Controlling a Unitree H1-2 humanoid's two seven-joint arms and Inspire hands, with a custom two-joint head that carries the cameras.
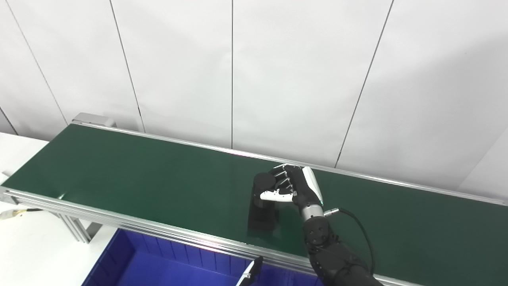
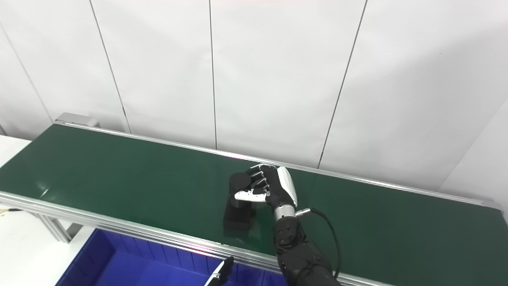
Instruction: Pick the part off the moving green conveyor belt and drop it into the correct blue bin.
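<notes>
The right hand (image 1: 295,186) is positioned over the middle of the green conveyor belt (image 1: 139,178), its arm entering from the lower right of the frame. Its fingers (image 1: 282,174) are curled around a black cylindrical part (image 1: 263,190); the white thumb lies across the near side of the part. The part stands upright, and its dark reflection extends toward the near edge of the belt directly below it. Whether the base of the part touches the belt surface or sits just above it cannot be determined.

The belt runs diagonally from the upper left of the frame to the lower right, bordered by aluminium rails. A blue bin (image 1: 131,254) sits below the near rail at the bottom left of the frame. A white tabletop (image 1: 24,246) is visible at the far left. The tip of the left hand is visible at the bottom centre of both views.
</notes>
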